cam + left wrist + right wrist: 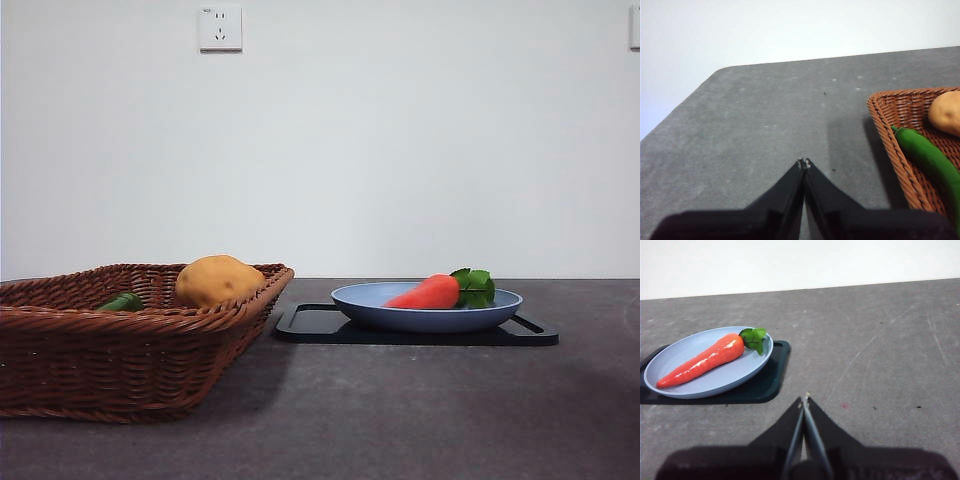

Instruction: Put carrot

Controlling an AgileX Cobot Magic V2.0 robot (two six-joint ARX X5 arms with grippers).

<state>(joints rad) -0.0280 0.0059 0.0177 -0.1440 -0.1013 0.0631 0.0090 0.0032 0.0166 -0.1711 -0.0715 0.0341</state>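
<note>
An orange-red carrot (428, 292) with green leaves at its thick end lies on its side in a shallow pale blue plate (360, 300); the plate sits on a flat black tray (312, 325), which rests on a dark grey table (420, 420); in the front view the leaves point to the right and the carrot's body runs leftward across the plate; to the left of the tray, close beside it, stands a brown wicker basket (90, 360) holding a rounded tan potato (216, 279) and a green pepper (122, 302), of which only a small part shows above the rim; behind everything is a plain white wall with a socket (220, 27) high up; neither arm appears in the front view; in the left wrist view the left gripper (804, 163) hangs over bare table with its two black jaws pressed together at the tips, holding nothing, and the basket corner with the long green pepper and the potato lies off to one side; in the right wrist view the right gripper (805, 400) likewise has its jaws pressed together and empty, over bare table near the tray's corner, apart from the plate and the carrot.
</note>
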